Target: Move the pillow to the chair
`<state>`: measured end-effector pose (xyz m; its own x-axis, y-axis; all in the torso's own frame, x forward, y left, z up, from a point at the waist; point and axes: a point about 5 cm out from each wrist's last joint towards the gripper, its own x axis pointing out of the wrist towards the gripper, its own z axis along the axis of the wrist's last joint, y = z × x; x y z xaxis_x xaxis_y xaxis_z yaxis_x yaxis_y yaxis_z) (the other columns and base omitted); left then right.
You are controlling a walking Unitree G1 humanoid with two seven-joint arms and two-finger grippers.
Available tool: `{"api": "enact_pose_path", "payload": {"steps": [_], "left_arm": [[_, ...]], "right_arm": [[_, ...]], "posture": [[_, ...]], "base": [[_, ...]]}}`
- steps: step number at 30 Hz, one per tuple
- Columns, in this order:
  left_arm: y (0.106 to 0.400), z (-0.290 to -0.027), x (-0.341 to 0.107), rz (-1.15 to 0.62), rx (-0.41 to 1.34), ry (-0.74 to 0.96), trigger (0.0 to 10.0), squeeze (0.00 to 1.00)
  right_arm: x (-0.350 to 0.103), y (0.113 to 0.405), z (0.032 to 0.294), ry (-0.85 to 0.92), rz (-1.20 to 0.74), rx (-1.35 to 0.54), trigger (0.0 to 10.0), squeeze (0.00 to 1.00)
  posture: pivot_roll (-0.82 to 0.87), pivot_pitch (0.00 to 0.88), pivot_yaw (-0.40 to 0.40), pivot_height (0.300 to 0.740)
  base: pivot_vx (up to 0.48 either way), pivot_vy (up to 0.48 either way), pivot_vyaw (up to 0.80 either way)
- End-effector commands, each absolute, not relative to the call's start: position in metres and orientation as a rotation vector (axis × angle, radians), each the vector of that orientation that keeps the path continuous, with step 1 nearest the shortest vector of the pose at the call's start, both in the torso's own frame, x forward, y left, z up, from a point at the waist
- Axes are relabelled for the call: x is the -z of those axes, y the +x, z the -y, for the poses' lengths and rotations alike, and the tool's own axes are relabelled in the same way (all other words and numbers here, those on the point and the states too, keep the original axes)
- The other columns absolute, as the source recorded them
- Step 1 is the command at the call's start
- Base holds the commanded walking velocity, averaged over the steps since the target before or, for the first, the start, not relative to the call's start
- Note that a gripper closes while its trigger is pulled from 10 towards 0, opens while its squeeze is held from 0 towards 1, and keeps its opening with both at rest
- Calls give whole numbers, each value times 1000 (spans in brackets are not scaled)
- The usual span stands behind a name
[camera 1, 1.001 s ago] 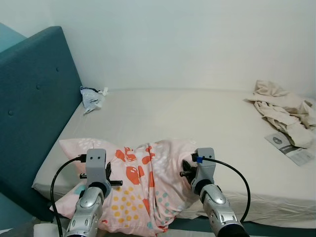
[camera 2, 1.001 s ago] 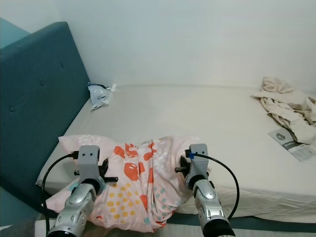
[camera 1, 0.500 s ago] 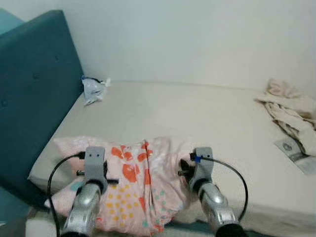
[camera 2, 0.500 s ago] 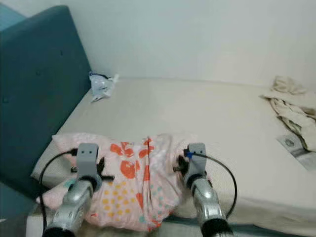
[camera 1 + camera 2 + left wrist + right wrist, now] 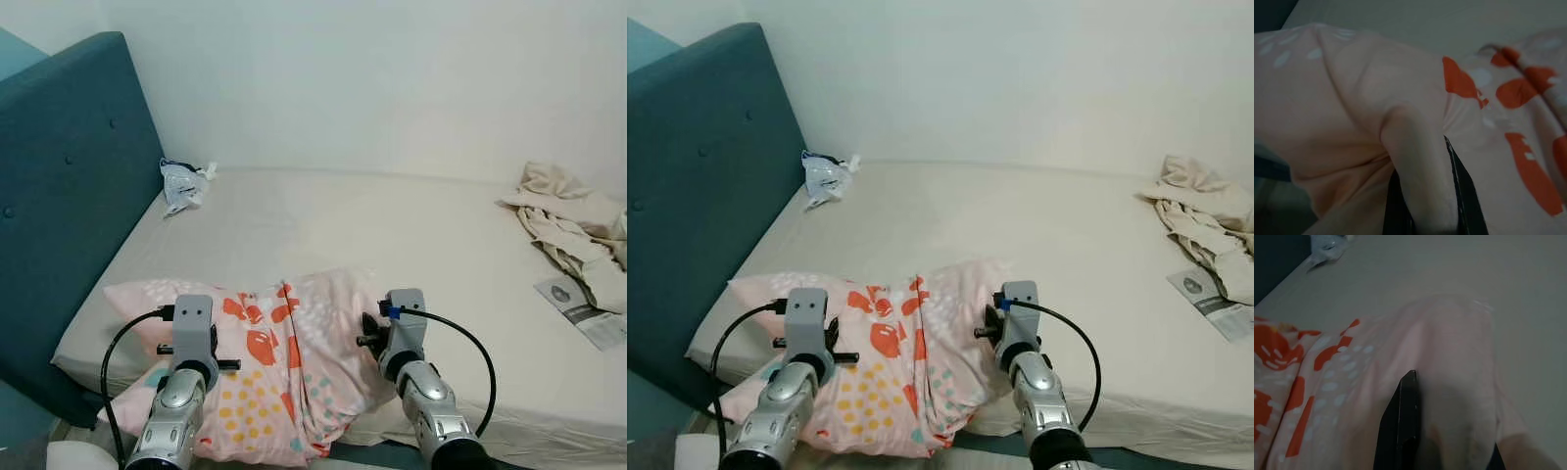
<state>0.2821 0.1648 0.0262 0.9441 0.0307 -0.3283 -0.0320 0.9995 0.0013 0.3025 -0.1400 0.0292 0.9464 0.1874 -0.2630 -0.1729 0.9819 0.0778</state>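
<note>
The pillow [image 5: 284,362] lies at the fingertips of both grippers: in the left wrist view a fold of its pink cloth fills the gap between the left gripper [image 5: 1425,205] fingers, and in the right wrist view the cloth covers one side of the right gripper [image 5: 1440,440], leaving one dark finger [image 5: 1400,426] bare. The pillow's lower edge, hanging off the near side of the bed [image 5: 372,235], is just inside the frame. At the bed's far right a crumpled cloth [image 5: 573,220] and a printed leaflet [image 5: 583,308] run past the edge, the leaflet's print too small to read.
</note>
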Motion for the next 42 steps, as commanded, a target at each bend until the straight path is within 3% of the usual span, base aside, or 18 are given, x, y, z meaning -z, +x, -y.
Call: {"api": "enact_pose_path", "payload": {"steps": [1,13,27,42], "left_arm": [[285,-159,-29,-321,-6,8,10000,0],[290,-165,-45,-204,-59,-13,10000,0],[307,-179,-96,18,-126,-78,10000,0],[313,-169,-123,102,-28,-43,10000,0]], "right_arm": [[-30,303,135,44,-271,-204,10000,0],[-49,313,141,3,-149,-156,10000,0],[-131,348,131,-39,162,-131,10000,0],[-137,348,115,-76,147,-218,10000,0]], "posture": [[41,37,12,740],[44,39,-1,740],[55,43,-25,740],[54,54,-37,740]], "base": [[0,0,-800],[0,0,-800],[0,0,-800],[0,0,-800]]}}
